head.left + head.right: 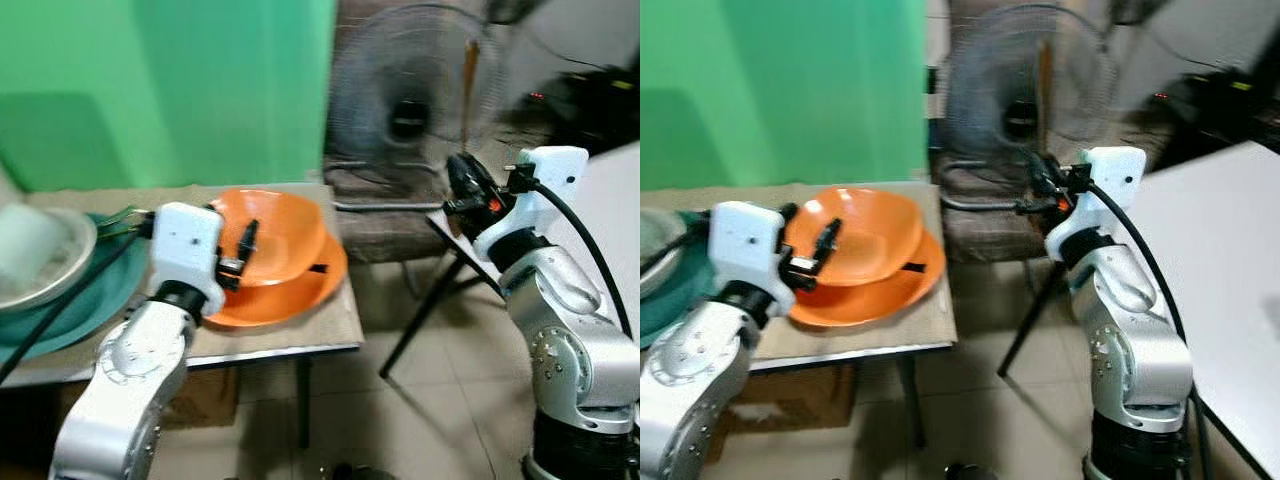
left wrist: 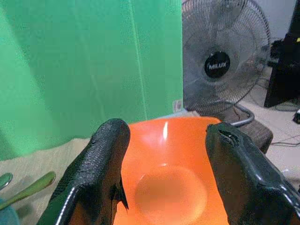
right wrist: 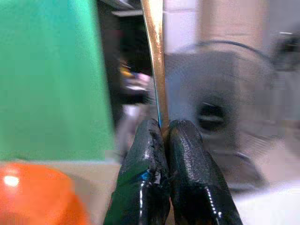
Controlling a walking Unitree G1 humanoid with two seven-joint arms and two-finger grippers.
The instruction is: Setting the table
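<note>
An orange bowl (image 1: 280, 235) sits tilted on an orange plate (image 1: 300, 295) on a low table (image 1: 330, 335). My left gripper (image 1: 243, 252) hovers over the bowl's near side, its fingers (image 2: 105, 159) spread wide and open, with the bowl (image 2: 168, 187) showing between them. My right gripper (image 1: 462, 172) is raised in front of the fan, off the table's right end. It is shut on a thin brown stick (image 3: 154, 61) that points straight up (image 1: 469, 90).
A teal plate (image 1: 85, 305) with a white bowl (image 1: 35, 260) and a green spoon (image 2: 28, 190) lies at the table's left. A standing fan (image 1: 410, 100) is behind, a white table (image 1: 1230, 260) at the right, a green backdrop (image 1: 160, 90) beyond.
</note>
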